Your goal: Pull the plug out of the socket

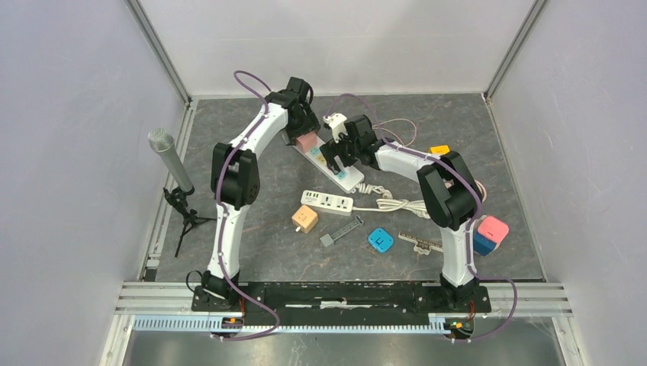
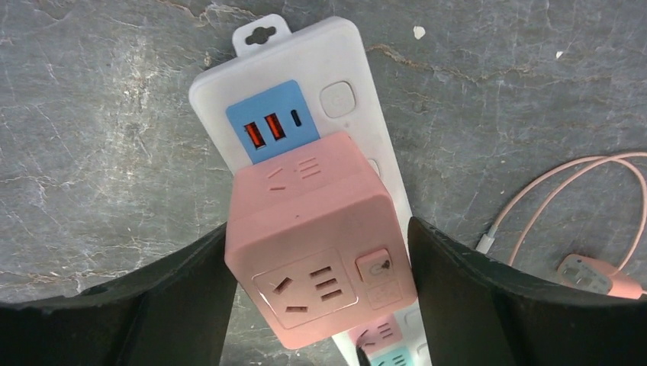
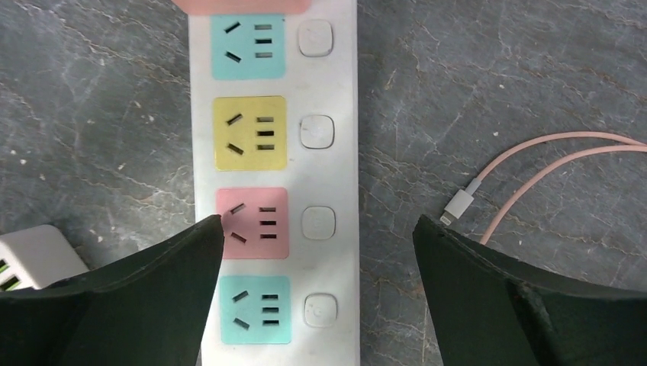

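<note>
Left hand (image 2: pixel 319 225) is parked right over the pink cube plug (image 2: pixel 305 198), one finger (image 2: pixel 191 297) on each side of it. Both pads look like they're up against the cube's walls, but I honestly can't tell whether they're squeezing it or just sitting alongside. The cube itself is seated in the white power strip (image 2: pixel 305 61), at the strip's far end, right next to the blue USB panel (image 2: pixel 271 126).

Right hand (image 3: pixel 317 221) is spread wide and holding nothing. It hangs over the near part of the same strip, fingers straddling it around the pink socket (image 3: pixel 252 223). The left one overlaps the strip's edge, though whether it touches I can't say.

So my read is that the pull hasn't happened yet; the plug is fully in. How I'd do it: get a firm pinch low on the cube's flat sides first, since a grip near the top will probably slip off the rounded edges. Bring the right hand down to pin the strip onto the tabletop (image 2: pixel 91 152), otherwise the whole strip just lifts along with the cube. Then pull straight up along the prongs, no twisting, maybe a tiny rock if it sticks. The pink cable (image 3: pixel 534 160) lies to the right, apart from the strip, so it shouldn't snag.
</note>
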Robot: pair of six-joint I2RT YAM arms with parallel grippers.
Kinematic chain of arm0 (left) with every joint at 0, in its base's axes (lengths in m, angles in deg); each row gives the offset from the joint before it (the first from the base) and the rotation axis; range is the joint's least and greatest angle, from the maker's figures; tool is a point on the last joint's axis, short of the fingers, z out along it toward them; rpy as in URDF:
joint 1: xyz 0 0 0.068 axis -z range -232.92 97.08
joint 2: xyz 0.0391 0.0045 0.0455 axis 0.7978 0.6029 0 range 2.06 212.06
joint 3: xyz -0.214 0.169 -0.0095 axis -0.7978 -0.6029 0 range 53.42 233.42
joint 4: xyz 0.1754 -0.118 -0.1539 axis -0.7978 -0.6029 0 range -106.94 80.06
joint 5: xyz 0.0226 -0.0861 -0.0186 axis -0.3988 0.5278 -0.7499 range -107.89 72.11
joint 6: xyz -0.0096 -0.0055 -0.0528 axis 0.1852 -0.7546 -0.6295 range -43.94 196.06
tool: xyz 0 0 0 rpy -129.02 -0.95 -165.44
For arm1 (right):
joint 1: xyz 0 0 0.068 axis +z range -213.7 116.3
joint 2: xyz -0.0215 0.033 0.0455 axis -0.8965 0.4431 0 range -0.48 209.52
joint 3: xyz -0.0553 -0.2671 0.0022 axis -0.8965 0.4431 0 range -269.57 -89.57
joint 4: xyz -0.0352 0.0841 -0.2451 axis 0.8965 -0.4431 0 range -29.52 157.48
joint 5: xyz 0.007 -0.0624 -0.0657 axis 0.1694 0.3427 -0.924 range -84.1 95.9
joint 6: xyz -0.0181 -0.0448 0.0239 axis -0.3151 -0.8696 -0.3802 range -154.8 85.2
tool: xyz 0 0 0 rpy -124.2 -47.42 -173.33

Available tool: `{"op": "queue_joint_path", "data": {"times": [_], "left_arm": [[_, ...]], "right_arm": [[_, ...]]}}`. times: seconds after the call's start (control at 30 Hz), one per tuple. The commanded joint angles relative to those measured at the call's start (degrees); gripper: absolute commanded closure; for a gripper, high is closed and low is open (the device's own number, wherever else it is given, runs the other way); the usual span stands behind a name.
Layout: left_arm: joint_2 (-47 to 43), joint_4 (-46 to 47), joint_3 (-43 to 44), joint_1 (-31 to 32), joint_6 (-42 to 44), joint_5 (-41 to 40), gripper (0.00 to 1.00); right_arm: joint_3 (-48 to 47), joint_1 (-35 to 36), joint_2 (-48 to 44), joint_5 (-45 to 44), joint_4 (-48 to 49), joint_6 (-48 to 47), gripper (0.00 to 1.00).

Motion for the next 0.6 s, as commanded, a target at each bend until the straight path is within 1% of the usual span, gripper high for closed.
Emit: {"op": "queue_joint_path", "data": {"times": [0.0, 0.1, 0.17, 0.27, 0.37, 0.43, 0.57], "left_arm": [[-0.68, -2.54, 2.37, -0.32, 5.14, 1.48, 0.13], [-0.77, -2.39, 2.33, -0.42, 4.78, 1.24, 0.04], [-0.18, -2.24, 2.78, -0.49, 5.36, 0.85, 0.00], [0.86, -2.32, 3.38, -0.89, 5.49, 1.05, 0.00], [1.18, -2.21, 3.41, -1.61, 4.61, 1.23, 0.00], [1.18, -2.28, 3.38, -2.23, 4.09, 1.77, 0.04], [1.13, -2.26, 3.40, -2.95, 3.13, 3.93, 0.22]], "right_arm": [[-0.77, 0.38, 1.33, 0.15, 2.83, -2.12, 0.02], [1.09, 0.38, 0.30, 2.76, 4.44, -1.80, 0.02], [3.51, 0.37, -0.54, 6.60, 7.62, -1.92, 0.02], [5.23, 0.41, -0.70, 8.27, 9.54, -0.58, 0.02], [5.77, 0.38, -0.33, 7.34, 10.04, -0.97, 0.02], [4.71, 0.38, 0.70, 6.76, 8.84, -1.97, 0.02], [3.78, 0.55, 1.80, 3.64, 7.47, -3.59, 0.02]]}}
